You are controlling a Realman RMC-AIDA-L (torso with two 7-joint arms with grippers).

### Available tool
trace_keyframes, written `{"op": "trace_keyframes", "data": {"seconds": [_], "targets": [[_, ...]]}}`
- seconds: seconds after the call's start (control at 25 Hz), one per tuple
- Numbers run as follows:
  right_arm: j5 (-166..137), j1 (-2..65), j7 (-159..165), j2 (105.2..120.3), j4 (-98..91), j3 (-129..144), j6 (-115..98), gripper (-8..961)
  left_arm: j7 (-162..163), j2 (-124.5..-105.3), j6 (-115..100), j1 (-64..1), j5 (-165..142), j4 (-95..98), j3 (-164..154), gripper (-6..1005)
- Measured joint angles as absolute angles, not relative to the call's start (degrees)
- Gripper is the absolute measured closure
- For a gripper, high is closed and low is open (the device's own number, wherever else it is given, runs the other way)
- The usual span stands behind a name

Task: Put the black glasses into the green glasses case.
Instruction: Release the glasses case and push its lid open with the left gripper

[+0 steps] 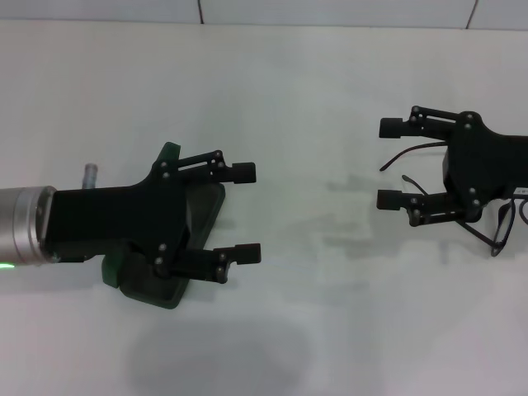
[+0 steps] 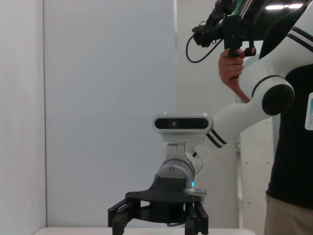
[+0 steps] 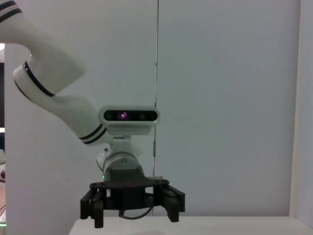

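The green glasses case (image 1: 206,205) lies on the white table at the left, mostly hidden under my left gripper; I cannot tell whether it is open. My left gripper (image 1: 246,212) hovers over it, open and empty, fingers pointing toward the table's middle; it also shows in the right wrist view (image 3: 133,210). The black glasses (image 1: 505,229) lie at the right, partly hidden, with two thin temple arms (image 1: 412,152) showing between the fingers. My right gripper (image 1: 388,163) is above them, open and empty; it also shows in the left wrist view (image 2: 157,220).
The white table (image 1: 313,99) runs to a wall at the back. In the left wrist view a person (image 2: 293,147) stands behind my right arm, holding up a camera (image 2: 220,24).
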State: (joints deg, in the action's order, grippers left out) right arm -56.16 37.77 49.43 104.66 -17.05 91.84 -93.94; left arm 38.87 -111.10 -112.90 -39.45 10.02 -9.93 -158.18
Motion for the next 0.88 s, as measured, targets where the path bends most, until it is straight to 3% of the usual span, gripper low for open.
{"op": "trace_keyframes", "data": {"seconds": [0.36,0.56,0.88], "targets": [[-56.2,38.3,49.4,104.64,-17.1,91.9,-93.4,90,39.2,-111.14,-113.0,-38.1,12.0,-10.7,-157.8,133],[-57.1,38.8,49.4,104.54,-17.1,91.8,-93.3,95,45.7,-112.59,-112.5,-36.6,22.3,-14.1,-158.0,139],[-57.5,38.6,49.0,104.26,-17.2,91.8,-92.9,101,79.0,-113.55,-109.2,-45.5,22.3,-40.4,-162.9,147]]}}
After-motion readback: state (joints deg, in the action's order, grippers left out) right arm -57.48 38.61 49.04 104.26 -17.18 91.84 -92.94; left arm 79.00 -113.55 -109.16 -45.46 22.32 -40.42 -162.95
